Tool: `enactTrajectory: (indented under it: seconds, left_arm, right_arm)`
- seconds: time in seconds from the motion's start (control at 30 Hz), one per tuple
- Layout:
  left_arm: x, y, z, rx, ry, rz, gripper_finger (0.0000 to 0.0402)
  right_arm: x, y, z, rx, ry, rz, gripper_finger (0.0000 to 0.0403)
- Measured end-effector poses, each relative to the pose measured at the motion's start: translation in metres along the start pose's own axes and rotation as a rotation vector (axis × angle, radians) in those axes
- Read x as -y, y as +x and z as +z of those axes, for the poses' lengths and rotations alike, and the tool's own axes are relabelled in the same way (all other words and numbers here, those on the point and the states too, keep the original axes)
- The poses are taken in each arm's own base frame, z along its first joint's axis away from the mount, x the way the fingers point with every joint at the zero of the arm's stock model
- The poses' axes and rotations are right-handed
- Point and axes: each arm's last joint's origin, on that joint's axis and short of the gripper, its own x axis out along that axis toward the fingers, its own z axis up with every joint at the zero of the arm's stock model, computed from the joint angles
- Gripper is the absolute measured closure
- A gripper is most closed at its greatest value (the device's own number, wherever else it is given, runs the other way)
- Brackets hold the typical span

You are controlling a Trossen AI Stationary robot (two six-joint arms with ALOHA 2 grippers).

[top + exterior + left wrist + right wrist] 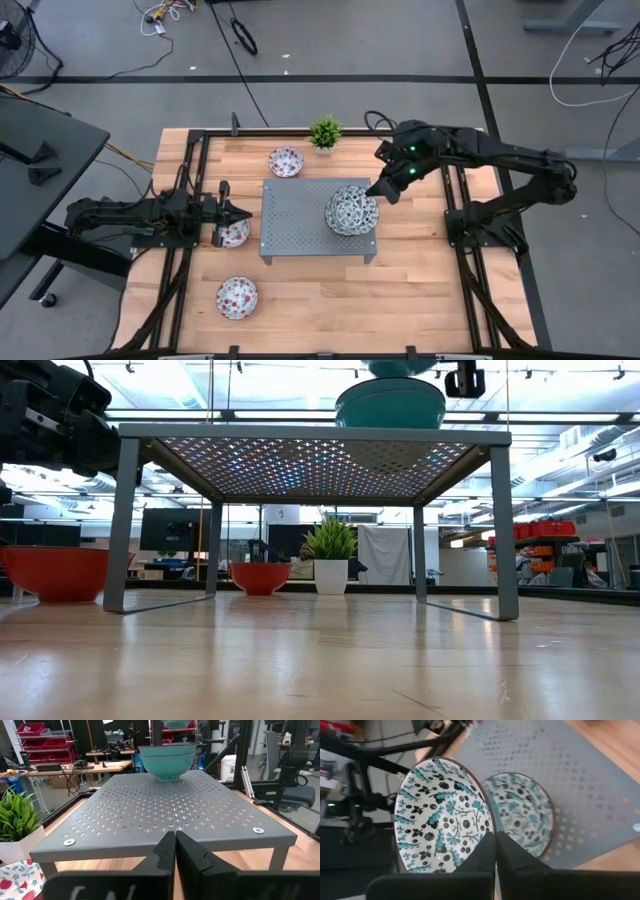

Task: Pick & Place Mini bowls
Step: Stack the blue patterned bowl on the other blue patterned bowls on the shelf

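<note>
Clearly, these small round white ceramic bowls will handle as stiff, glazed and slippery things, light enough for one gripper but apt to chip if knocked together, so the rim is the natural place to pinch, one finger inside and one outside. The right gripper [385, 190] does just that: its fingers are clenched on the rim of a bowl with dark blue-green pattern [442, 817], holding it tilted above the stacked blue-green bowls [351, 210] on the grey perforated metal stand [290, 215]. How many bowls that stack holds cannot be told; at least one lies under the lifted one.

Three red-spotted bowls show on the wooden table [400, 290]: one near the small green potted plant [325, 131], one [234, 233] beside the stand's left edge, and one [237, 297] nearer the front edge. The left gripper [240, 212] hovers over the middle one with fingers pressed together, grasping nothing.
</note>
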Motion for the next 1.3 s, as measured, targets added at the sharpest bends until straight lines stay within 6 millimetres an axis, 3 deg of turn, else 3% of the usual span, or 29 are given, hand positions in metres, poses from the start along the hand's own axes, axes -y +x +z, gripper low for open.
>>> enactTrajectory:
  seconds: [0.43, 1.3]
  left_arm:
    - [0.0, 0.0, 0.0, 0.0, 0.0, 0.0, 0.0383]
    - [0.0, 0.0, 0.0, 0.001, 0.0, 0.0, 0.0383]
  right_arm:
    - [0.02, 0.027, 0.014, -0.057, 0.037, -0.087, 0.0403]
    - [0.034, 0.047, 0.016, -0.148, 0.067, -0.165, 0.0403]
